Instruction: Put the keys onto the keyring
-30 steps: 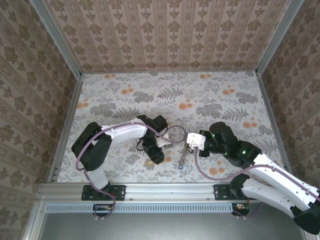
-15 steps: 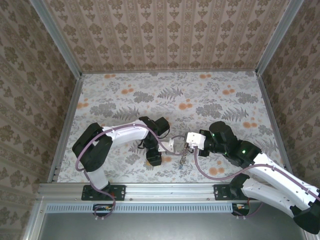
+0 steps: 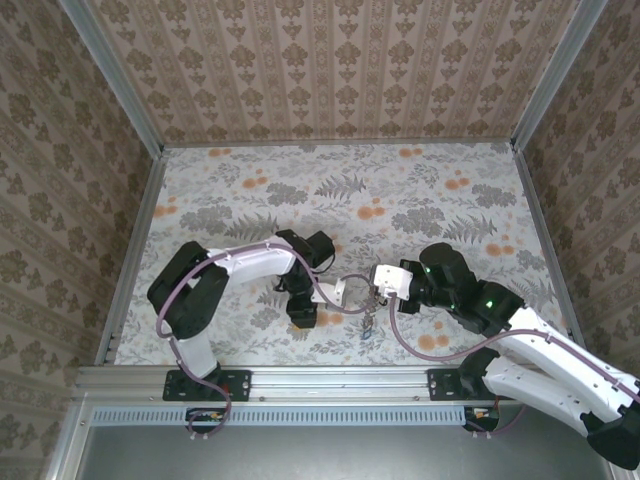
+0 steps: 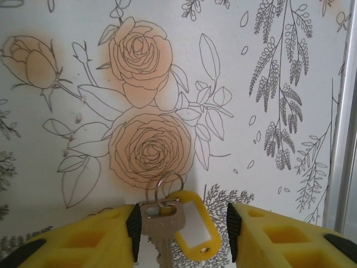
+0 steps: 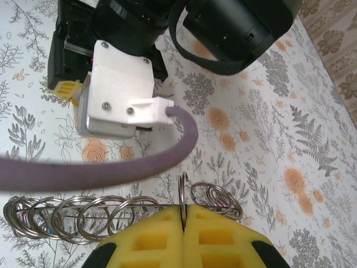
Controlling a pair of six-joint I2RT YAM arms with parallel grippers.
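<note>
A silver key (image 4: 162, 226) with a small split ring and a yellow plastic tag (image 4: 208, 225) lies between the fingers of my left gripper (image 4: 182, 229). Its head rests against the left pad, the right pad stands clear of the tag, and the jaws are open. The keyring (image 5: 95, 215) is a string of silvery linked rings. My right gripper (image 5: 183, 216) is shut on one upright ring of it, with rings trailing to both sides. From above, the left gripper (image 3: 303, 312) points down at the mat. The right gripper (image 3: 376, 292) is just to its right, and the keyring (image 3: 368, 318) dangles below it.
The left arm's purple cable (image 5: 111, 167) arcs across just beyond the right fingers, with that arm's white and black wrist (image 5: 120, 89) behind it. A metal rail (image 4: 348, 139) runs along the right edge of the left wrist view. Patterned walls enclose the floral mat (image 3: 350, 190).
The left wrist has turned almost on the spot, and the yellow tag still shows by its fingers. The right arm holds still.
</note>
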